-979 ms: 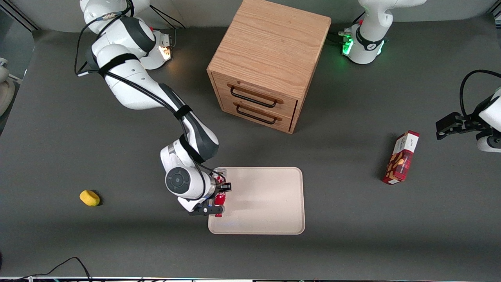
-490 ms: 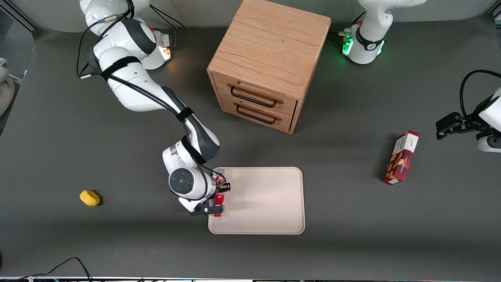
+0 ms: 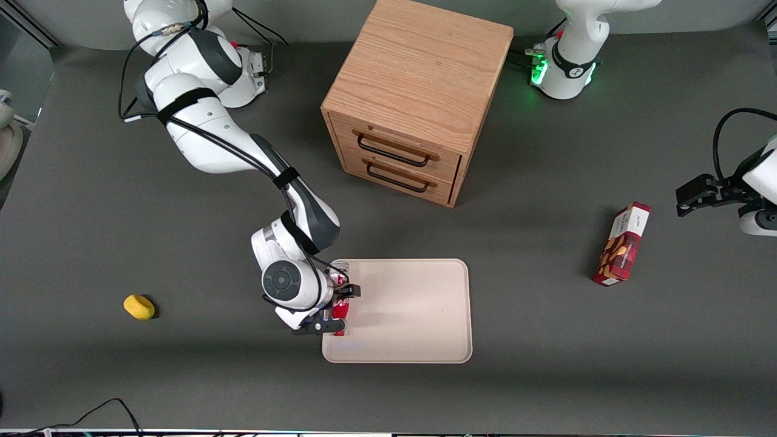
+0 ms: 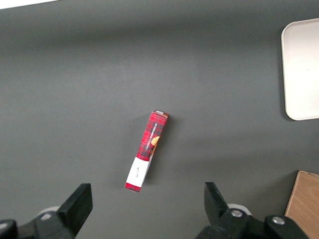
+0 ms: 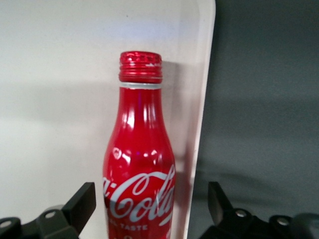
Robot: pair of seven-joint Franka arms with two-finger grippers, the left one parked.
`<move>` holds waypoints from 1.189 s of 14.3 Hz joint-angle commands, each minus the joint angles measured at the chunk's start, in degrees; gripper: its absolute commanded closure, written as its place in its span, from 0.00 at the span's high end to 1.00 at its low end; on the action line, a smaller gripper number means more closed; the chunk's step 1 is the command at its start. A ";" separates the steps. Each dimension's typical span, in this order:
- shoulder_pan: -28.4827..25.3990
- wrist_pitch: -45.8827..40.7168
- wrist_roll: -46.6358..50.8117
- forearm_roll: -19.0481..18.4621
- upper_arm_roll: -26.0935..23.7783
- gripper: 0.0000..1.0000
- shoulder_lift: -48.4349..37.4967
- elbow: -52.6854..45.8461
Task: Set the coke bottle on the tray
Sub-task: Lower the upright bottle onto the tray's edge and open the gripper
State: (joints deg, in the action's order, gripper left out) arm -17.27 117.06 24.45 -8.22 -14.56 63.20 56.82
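tray (image 3: pixel 413 315): holds coke bottle (image 5: pixel 141 164) beside its rim | pincer (image 3: pixel 340 309): spread wide astride bottle, gripping nothing

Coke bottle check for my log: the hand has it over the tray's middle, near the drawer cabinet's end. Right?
Not the middle. The front view shows the hand with the coke bottle at the tray's edge toward the working arm's end; the right wrist view shows the rim beside it.

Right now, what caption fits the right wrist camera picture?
Open pincer around the coke bottle lying at the tray edge.
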 commanded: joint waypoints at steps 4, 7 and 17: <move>-0.39 0.45 -0.72 -0.66 0.23 1.00 0.43 -0.74; -0.39 1.33 -0.46 -0.57 0.14 1.00 0.35 0.05; -0.39 1.33 0.07 -0.48 -0.38 1.00 -0.09 0.05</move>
State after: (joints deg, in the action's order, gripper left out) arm -17.42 118.09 24.45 -8.23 -14.75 63.31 56.99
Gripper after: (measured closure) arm 0.000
